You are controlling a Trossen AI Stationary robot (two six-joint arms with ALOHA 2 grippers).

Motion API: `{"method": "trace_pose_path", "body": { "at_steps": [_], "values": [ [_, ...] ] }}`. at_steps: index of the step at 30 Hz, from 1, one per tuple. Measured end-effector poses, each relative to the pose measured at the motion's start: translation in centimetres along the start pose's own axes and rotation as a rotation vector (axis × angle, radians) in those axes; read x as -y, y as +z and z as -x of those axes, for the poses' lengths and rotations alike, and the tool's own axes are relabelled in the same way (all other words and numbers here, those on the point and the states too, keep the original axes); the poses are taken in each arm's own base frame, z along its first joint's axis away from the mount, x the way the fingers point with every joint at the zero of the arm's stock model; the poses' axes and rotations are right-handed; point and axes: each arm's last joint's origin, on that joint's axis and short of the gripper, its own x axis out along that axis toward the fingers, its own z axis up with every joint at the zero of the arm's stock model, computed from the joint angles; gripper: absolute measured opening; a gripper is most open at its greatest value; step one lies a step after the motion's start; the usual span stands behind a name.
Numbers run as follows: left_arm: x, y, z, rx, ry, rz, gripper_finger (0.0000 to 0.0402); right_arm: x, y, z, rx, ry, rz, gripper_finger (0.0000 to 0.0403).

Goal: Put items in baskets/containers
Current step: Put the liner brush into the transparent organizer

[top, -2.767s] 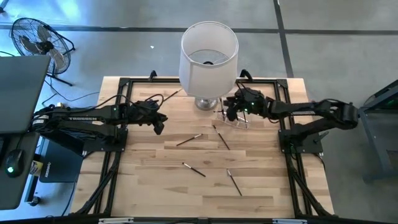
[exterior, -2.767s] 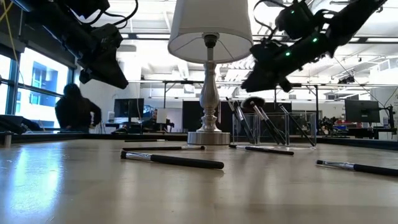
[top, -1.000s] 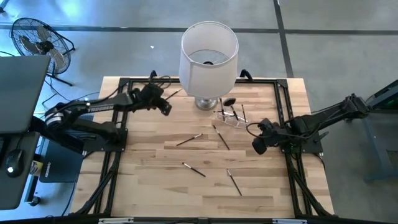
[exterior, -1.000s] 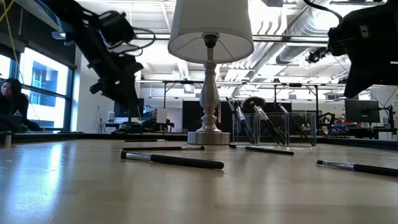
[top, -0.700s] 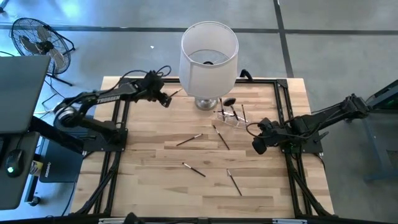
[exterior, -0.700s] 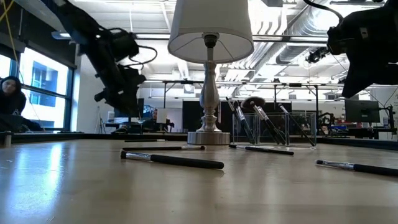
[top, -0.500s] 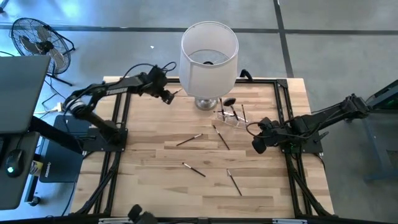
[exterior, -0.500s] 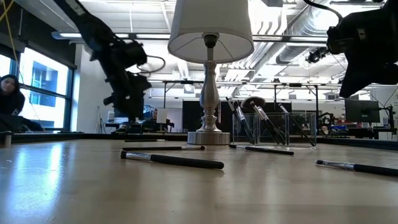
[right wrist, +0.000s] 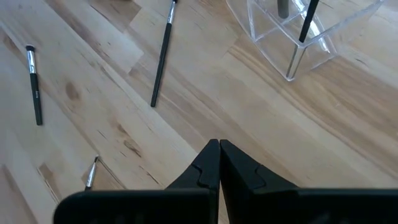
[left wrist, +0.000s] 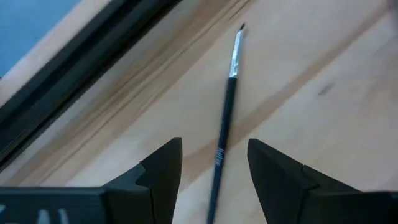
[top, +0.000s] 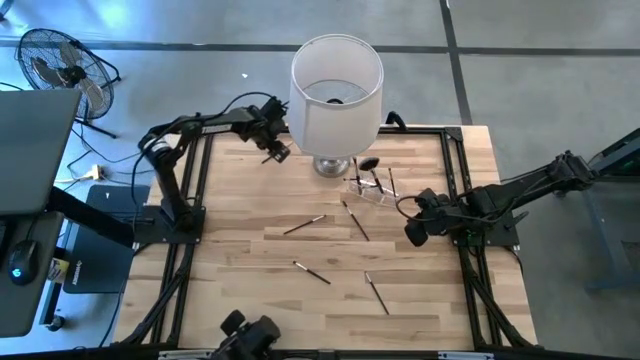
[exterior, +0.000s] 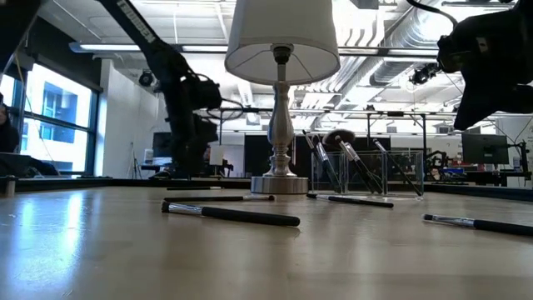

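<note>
A thin brush [left wrist: 224, 118] with a dark handle and silver ferrule lies flat on the wood at the table's far left, beside the lamp. My left gripper [left wrist: 214, 148] [top: 277, 151] is open above it, pointing steeply down, one finger on each side of the handle, not touching. The clear holder [top: 375, 186] [exterior: 366, 173] stands right of the lamp base with several brushes leaning in it. More brushes [top: 305, 224] [top: 355, 220] [top: 312, 272] [top: 377, 293] lie flat mid-table. My right gripper [right wrist: 219, 148] [top: 414, 233] is shut, hovering at the table's right.
A white-shaded lamp [top: 336, 92] on a silver base [exterior: 279, 183] stands at the far middle, close to my left gripper. A black frame [top: 200, 135] rims the table. A dark object [top: 250, 335] shows at the near edge.
My left arm has stretched out toward the table's far edge and right toward the lamp, sinking and tipping further down, so its gripper now hangs over the brush there. It has opened wider. A dark object has come into view at the near edge.
</note>
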Motion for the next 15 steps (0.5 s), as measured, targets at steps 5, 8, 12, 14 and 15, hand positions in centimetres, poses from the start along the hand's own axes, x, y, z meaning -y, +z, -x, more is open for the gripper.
{"method": "trace_pose_path", "body": {
  "at_steps": [5, 8, 12, 14, 15],
  "values": [
    [0.0, 0.1, -1.1, -0.022, 0.014, -0.037, 0.0178, 0.0, 0.0, 0.0, 0.000, 0.000, -0.011, 0.0002],
    [0.1, -0.3, -2.0, -0.063, -0.006, -0.066, 0.0178, 0.0, 0.0, 0.0, 0.000, 0.001, -0.012, 0.0004],
    [0.2, -0.4, -2.6, -0.085, -0.049, -0.062, 0.0176, 0.0, 0.0, 0.0, 0.000, 0.000, -0.011, 0.0001],
    [0.2, -0.5, -2.8, -0.103, -0.050, -0.061, 0.0165, 0.0, 0.0, 0.0, 0.001, 0.001, -0.012, 0.0002],
    [0.3, -0.6, -2.9, -0.115, -0.051, -0.055, 0.0155, 0.0, 0.0, 0.0, 0.001, 0.002, -0.012, 0.0003]
  ]
}}
